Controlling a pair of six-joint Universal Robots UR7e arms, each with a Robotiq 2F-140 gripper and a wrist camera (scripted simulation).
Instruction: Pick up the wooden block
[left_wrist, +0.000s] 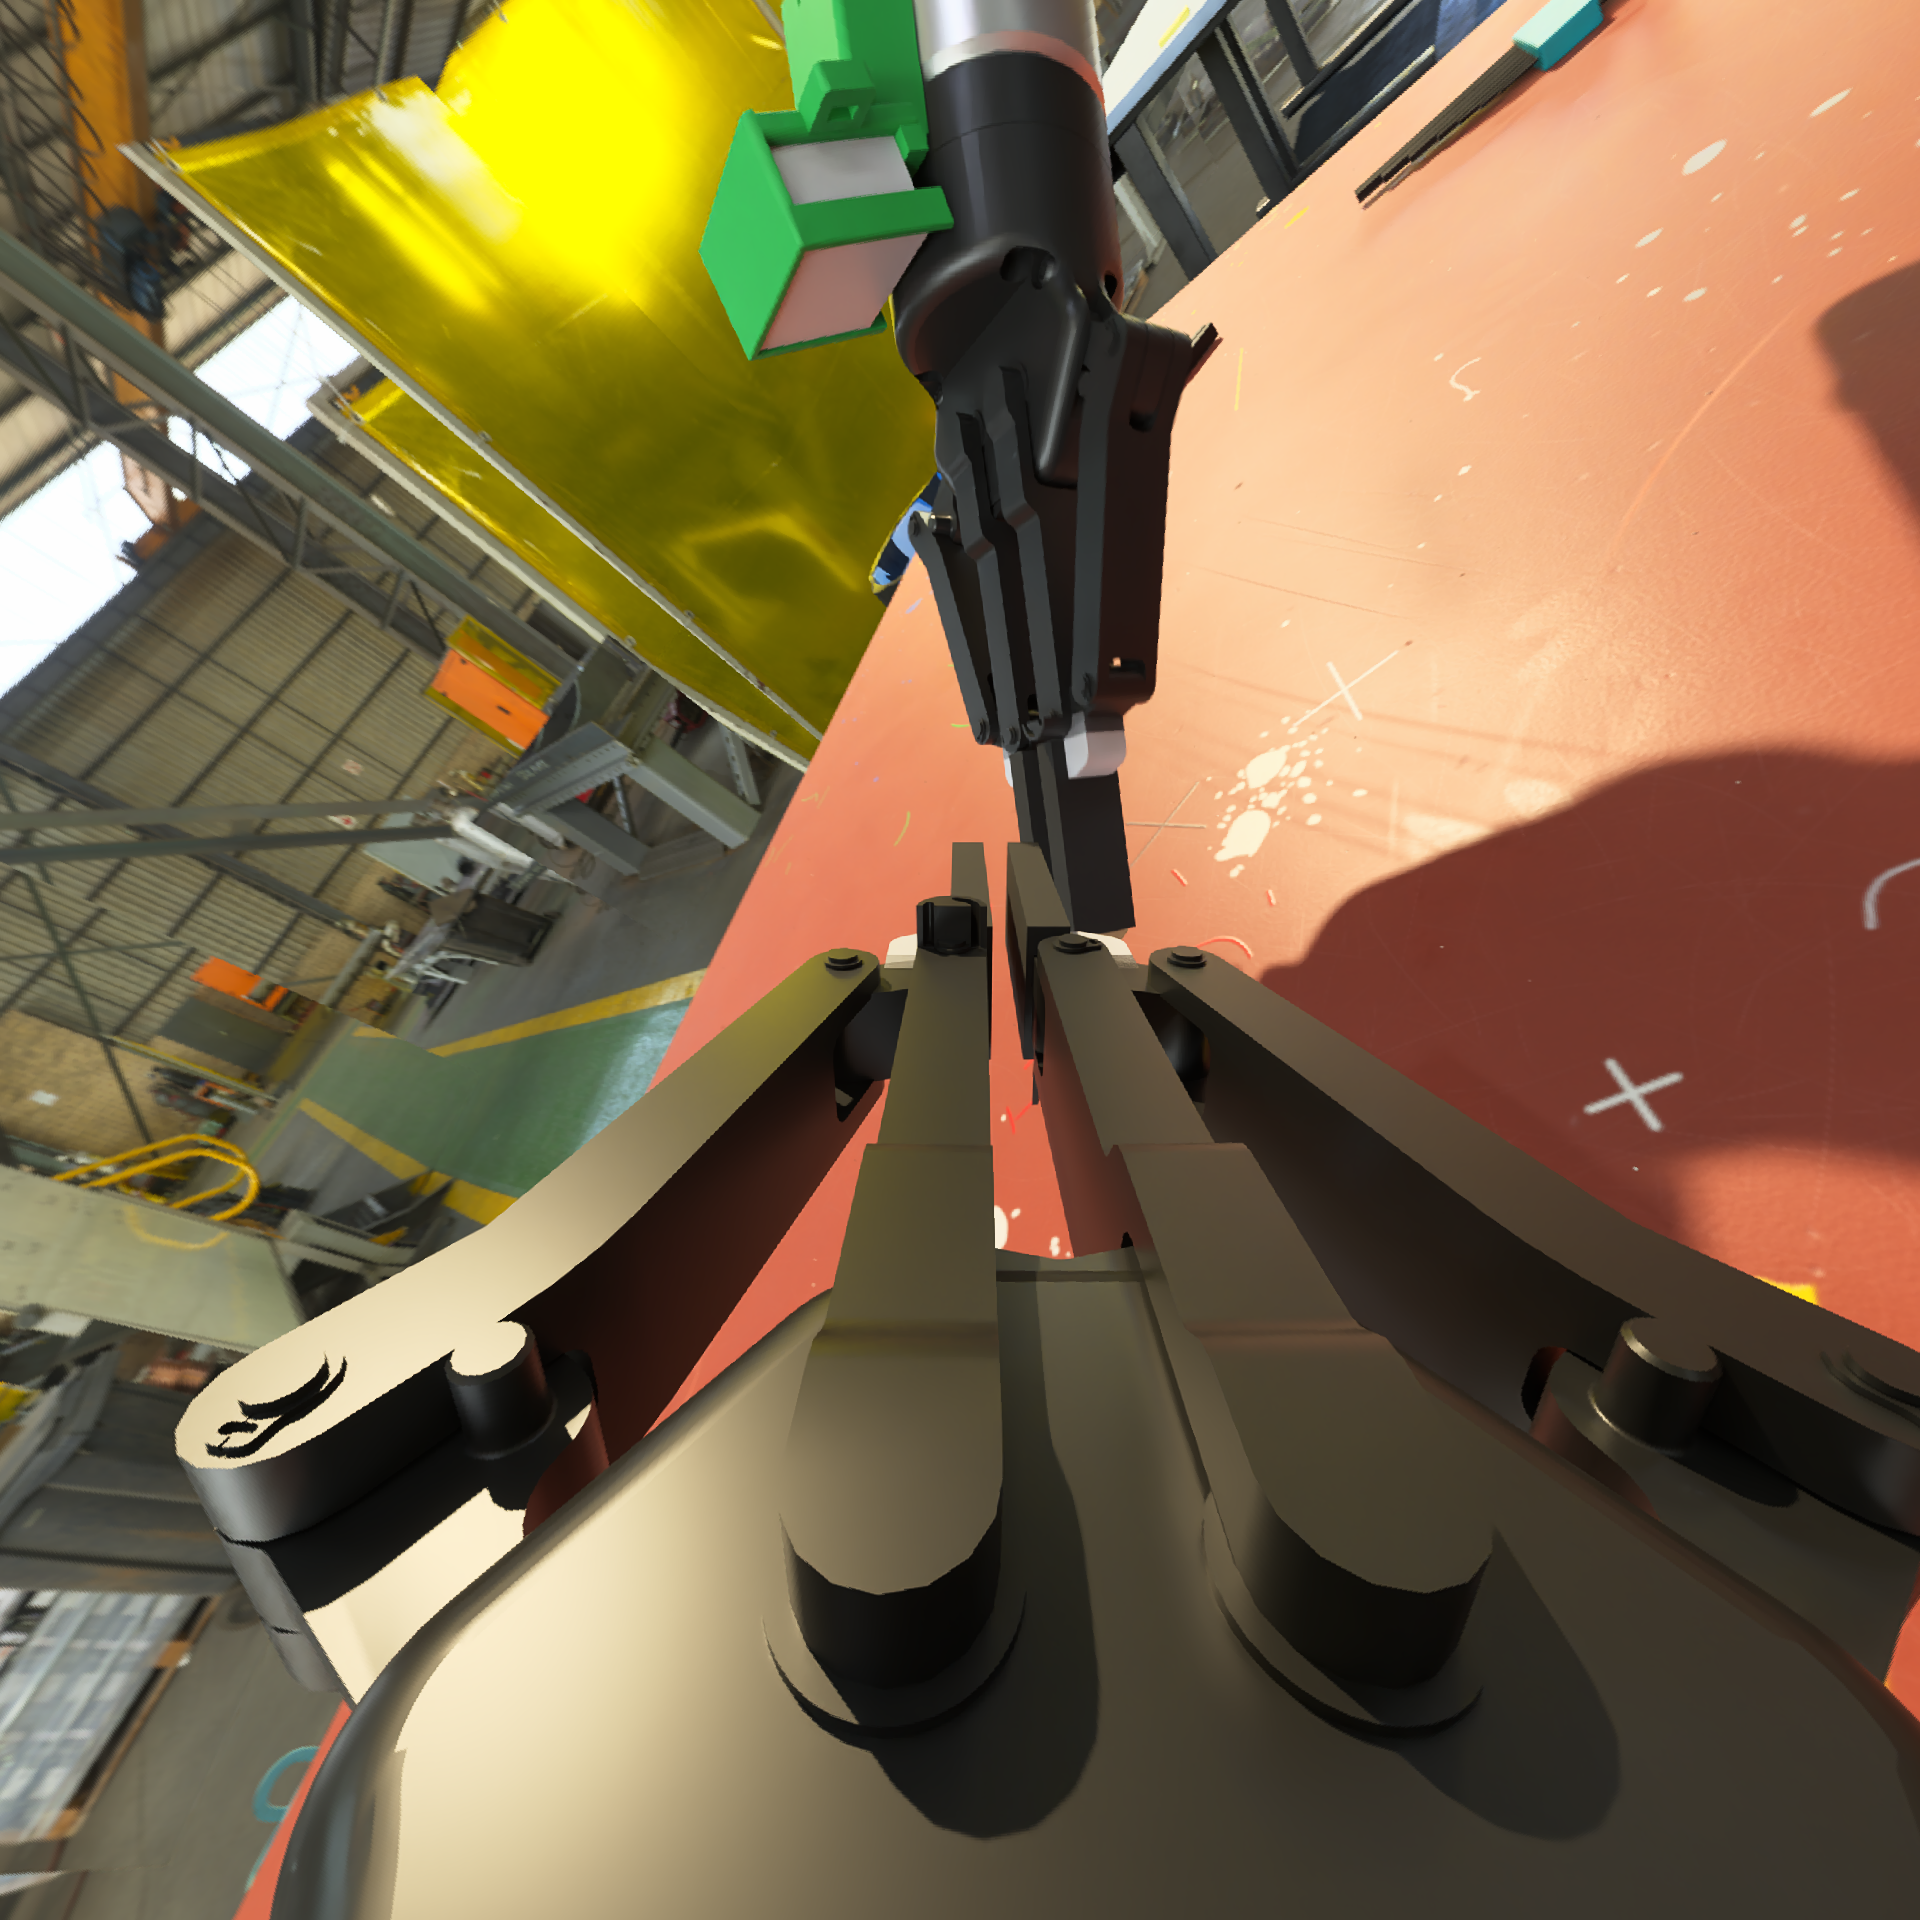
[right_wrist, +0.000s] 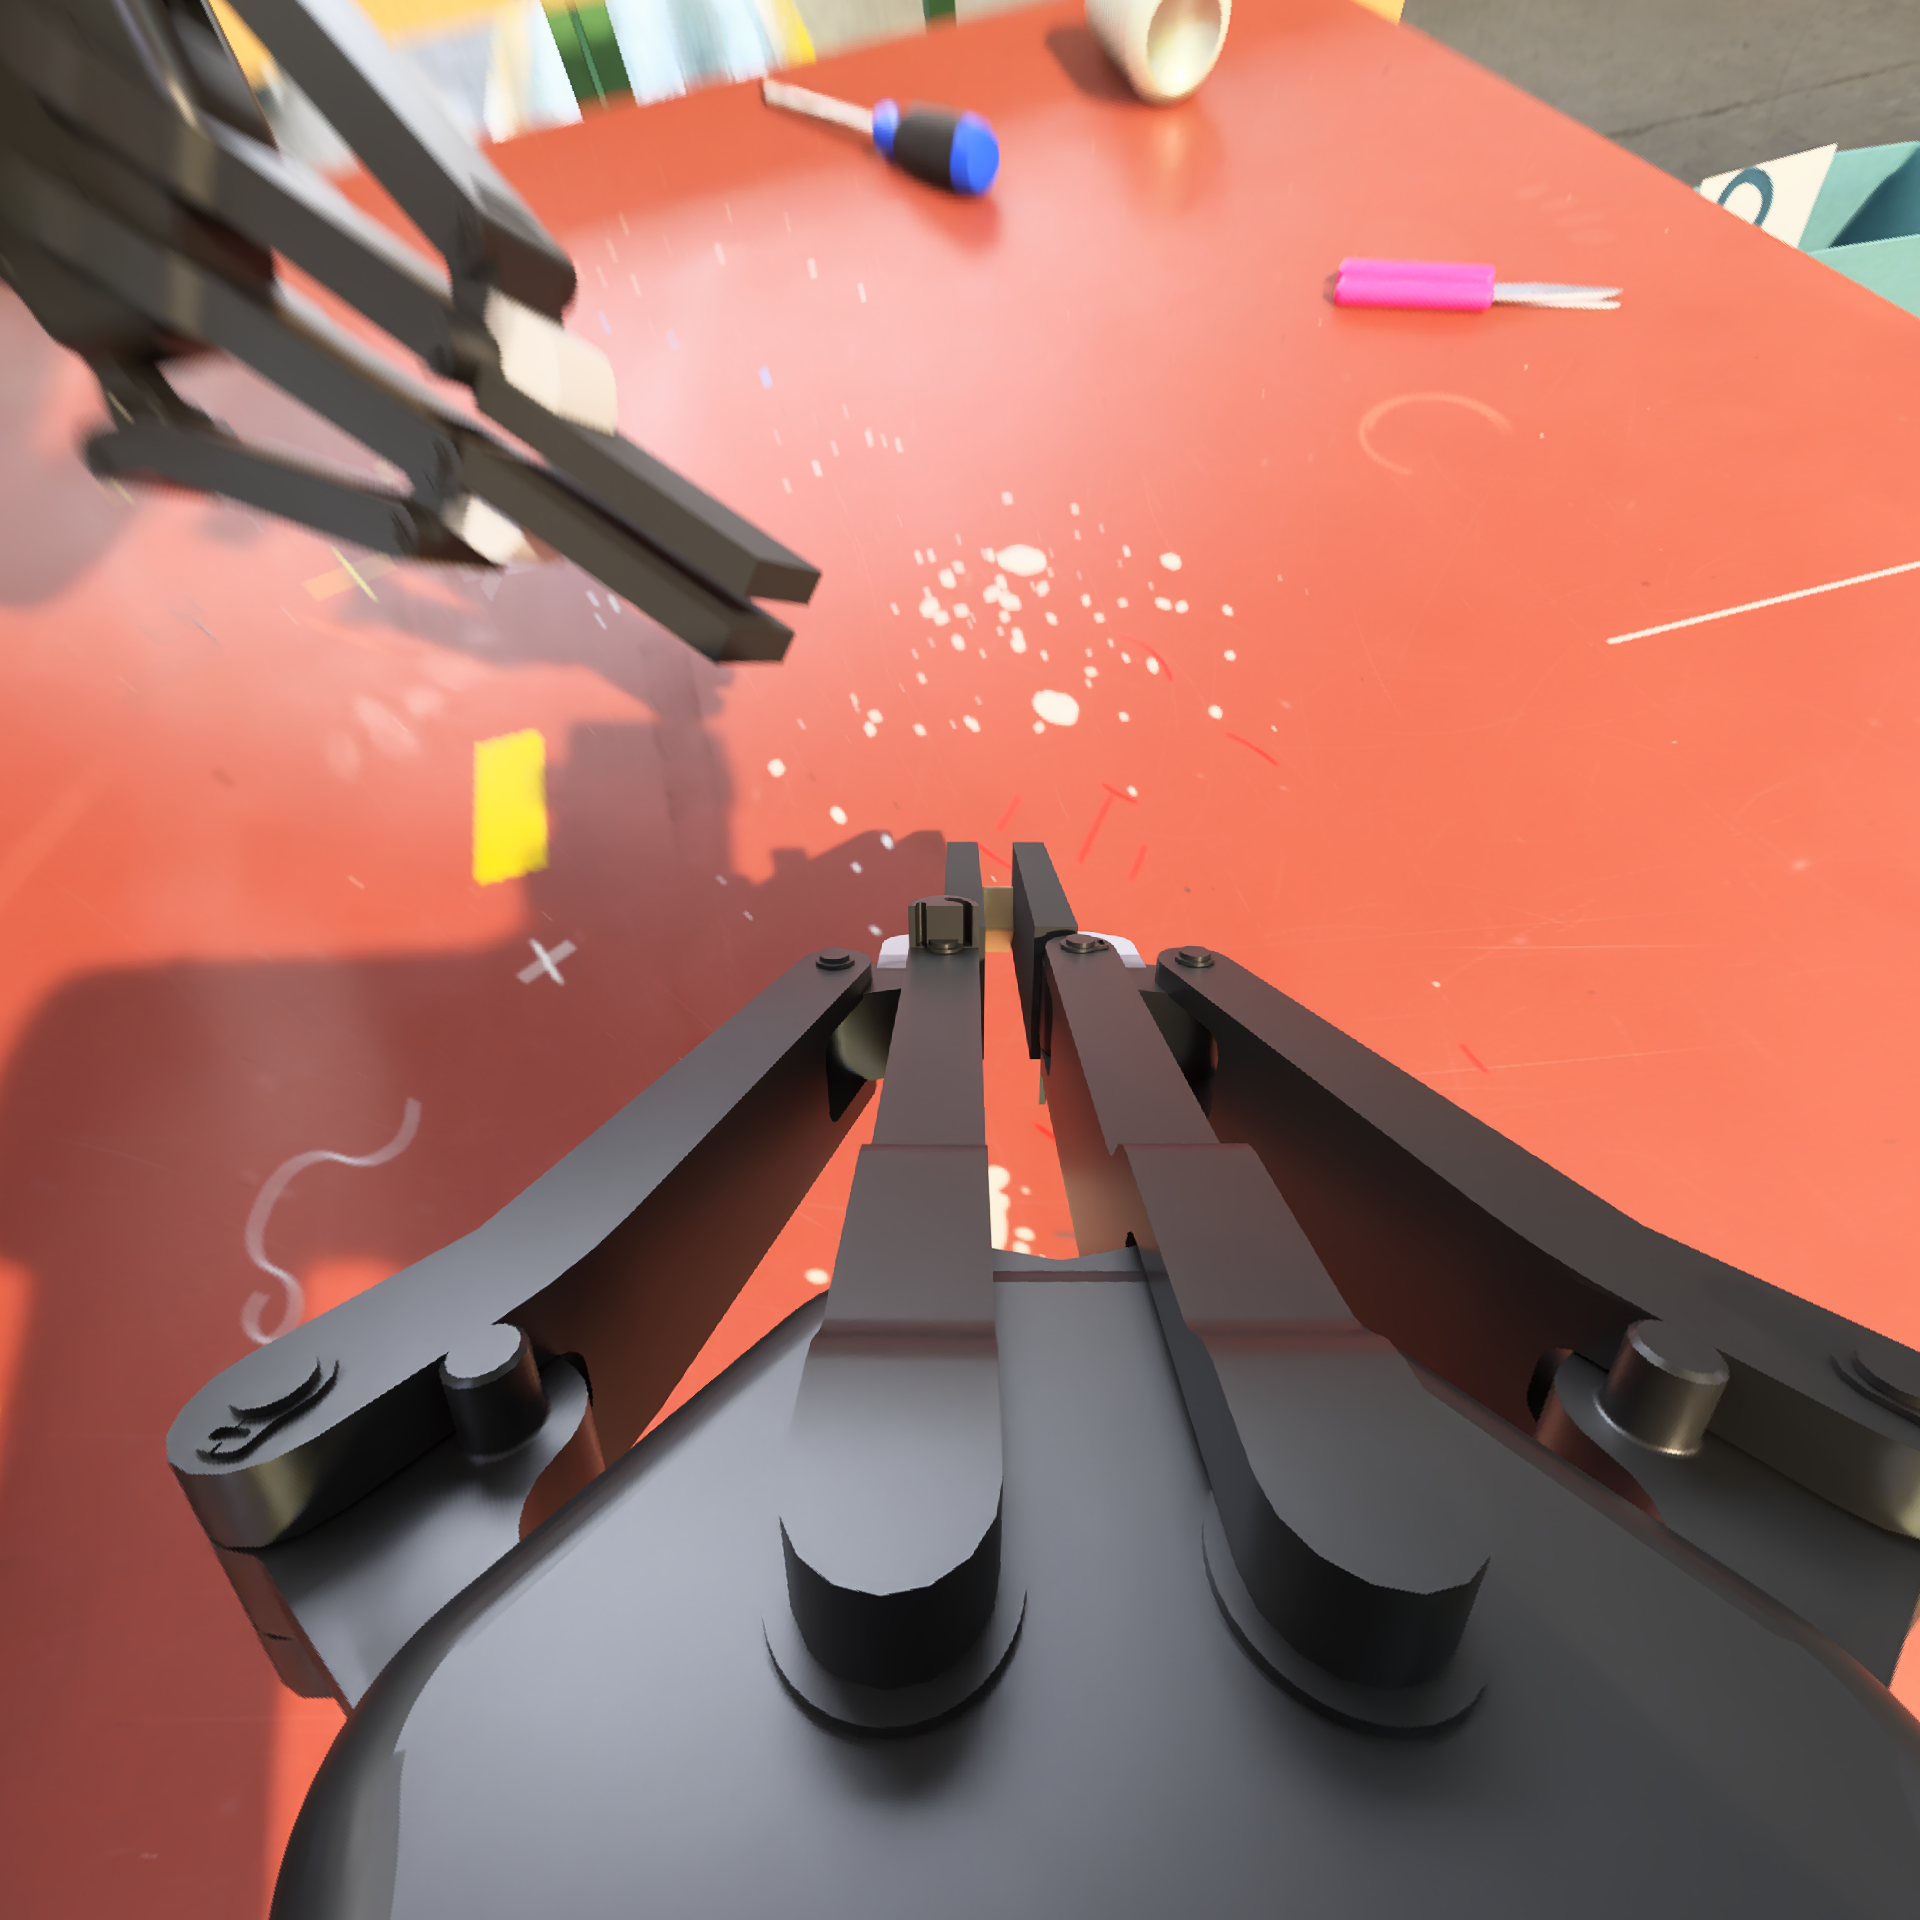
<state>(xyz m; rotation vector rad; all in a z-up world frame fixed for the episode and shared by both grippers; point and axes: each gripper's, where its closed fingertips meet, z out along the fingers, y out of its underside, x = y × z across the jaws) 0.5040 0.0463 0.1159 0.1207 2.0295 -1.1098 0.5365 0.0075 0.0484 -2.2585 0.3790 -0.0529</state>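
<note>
In the right wrist view my right gripper (right_wrist: 995, 883) has its fingers almost together, and a thin tan sliver of the wooden block (right_wrist: 997, 914) shows between the pads, just above the red table (right_wrist: 1455, 831). The rest of the block is hidden by the fingers. My left gripper (left_wrist: 994, 883) is shut and empty, with only red table showing through its narrow gap. It hovers close to the right gripper (left_wrist: 1075, 862), which points down at the table in the left wrist view. The left gripper also shows at the upper left of the right wrist view (right_wrist: 769, 613).
A blue and black screwdriver (right_wrist: 935, 145), a cream cup on its side (right_wrist: 1164, 42) and a pink-handled tool (right_wrist: 1413, 283) lie at the far side. A yellow patch (right_wrist: 509, 805) marks the table. A teal box (right_wrist: 1860, 208) stands past the right edge. Yellow panels (left_wrist: 540, 343) stand beyond the table.
</note>
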